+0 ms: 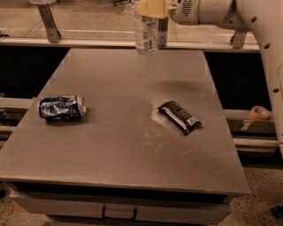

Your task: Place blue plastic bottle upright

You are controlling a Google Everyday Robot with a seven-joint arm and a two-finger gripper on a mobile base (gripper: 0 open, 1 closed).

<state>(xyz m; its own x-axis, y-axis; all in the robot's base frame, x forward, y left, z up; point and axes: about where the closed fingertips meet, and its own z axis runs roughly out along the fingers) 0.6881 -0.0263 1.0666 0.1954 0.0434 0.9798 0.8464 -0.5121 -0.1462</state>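
The blue plastic bottle [145,34] is a slim clear bottle with a pale blue-and-white label. It hangs upright at the top of the camera view, its base just above the far edge of the grey table [128,145]. My gripper [153,12] is shut on the bottle's upper part and the cap is out of view. The white arm [247,17] reaches in from the upper right.
A crushed dark blue drink can [61,107] lies on its side at the table's left. A flat black snack wrapper [179,117] lies right of centre. A roll of tape [259,113] sits off the table's right edge. A rail [88,43] runs behind the table.
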